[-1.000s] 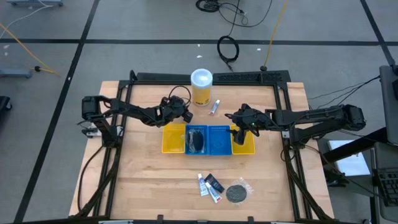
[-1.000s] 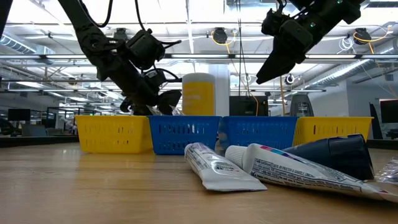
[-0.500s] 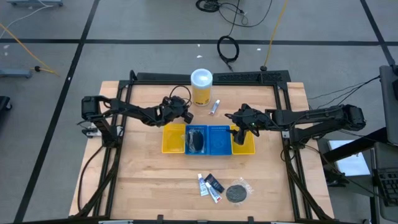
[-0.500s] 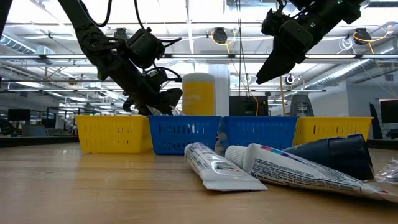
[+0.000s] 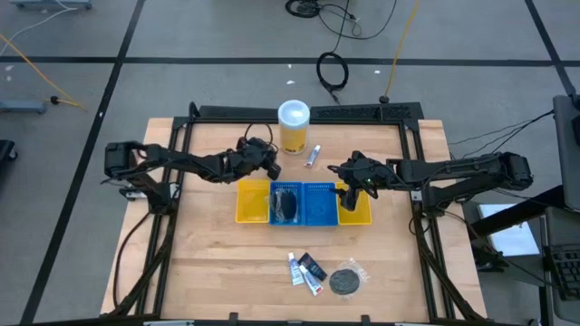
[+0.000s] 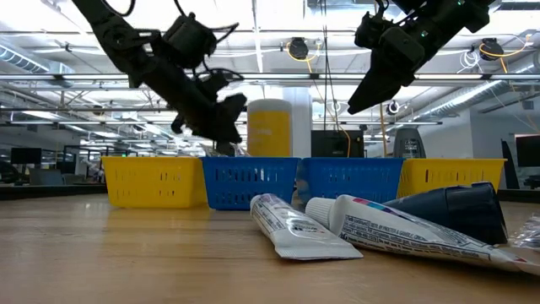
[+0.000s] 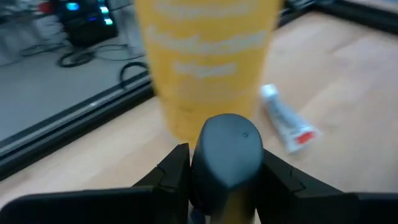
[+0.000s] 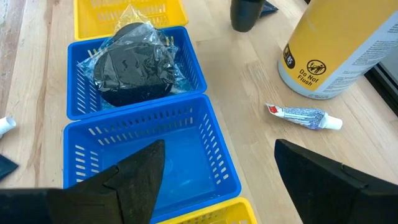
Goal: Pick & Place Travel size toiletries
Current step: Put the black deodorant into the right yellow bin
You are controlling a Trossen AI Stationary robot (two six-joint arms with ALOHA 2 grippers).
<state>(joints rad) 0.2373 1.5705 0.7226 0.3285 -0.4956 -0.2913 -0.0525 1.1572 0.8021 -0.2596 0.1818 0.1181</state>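
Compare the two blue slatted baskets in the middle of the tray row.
The blue slatted basket nearer the left arm holds a black disc in clear wrap; the blue slatted basket nearer the right arm shows only its bare floor. Both are rectangular, same-looking, set side by side between yellow baskets.

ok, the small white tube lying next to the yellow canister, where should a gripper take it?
Grip the small white tube across its flat body, midway between cap and crimped end, coming straight down. It lies flat on the table, clear of the yellow canister, so both long sides look free for the fingers.
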